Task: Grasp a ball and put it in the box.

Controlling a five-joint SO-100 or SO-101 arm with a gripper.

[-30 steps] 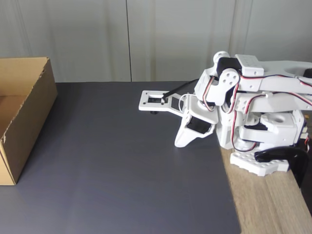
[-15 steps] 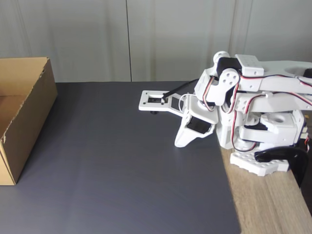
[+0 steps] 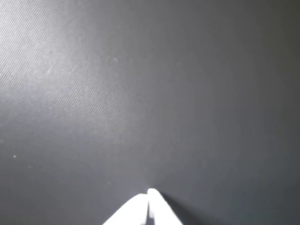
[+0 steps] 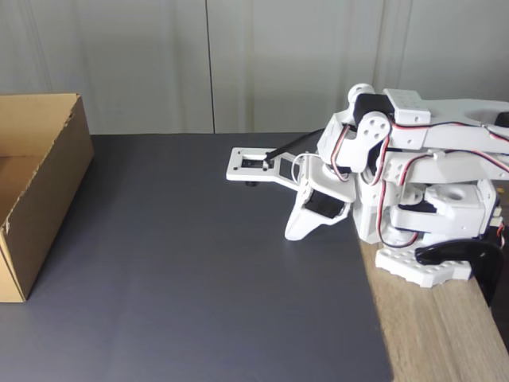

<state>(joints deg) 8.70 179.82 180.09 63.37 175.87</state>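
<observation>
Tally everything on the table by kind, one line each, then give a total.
Cardboard box: 1, at the left edge of the fixed view
Robot arm: 1, folded at the right, its gripper tip down on the dark mat, jaws together in the wrist view
Dark mat: 1
Total: 3

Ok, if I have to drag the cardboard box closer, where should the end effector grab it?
On the cardboard box, pinch the top rim of the wall facing the arm, coming from above: the top is open, that wall is thin and upright, and the whole box looks too wide to span.
</observation>
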